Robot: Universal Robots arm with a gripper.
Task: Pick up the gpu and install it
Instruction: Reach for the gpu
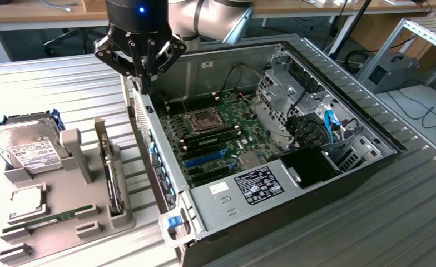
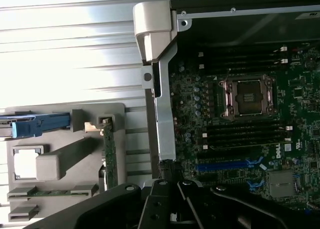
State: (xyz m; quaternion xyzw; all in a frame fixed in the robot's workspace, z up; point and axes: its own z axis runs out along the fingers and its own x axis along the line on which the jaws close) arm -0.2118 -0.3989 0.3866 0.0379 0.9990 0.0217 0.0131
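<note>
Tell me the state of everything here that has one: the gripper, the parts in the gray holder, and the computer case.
gripper: shut, holding nothing, above the case's edge.
gpu: standing on edge in the gray holder, not picked up.
hard drive: sitting in the holder.
memory stick: seated in the holder.
computer case: lying on its side, open.
blue expansion slots: empty.
</note>
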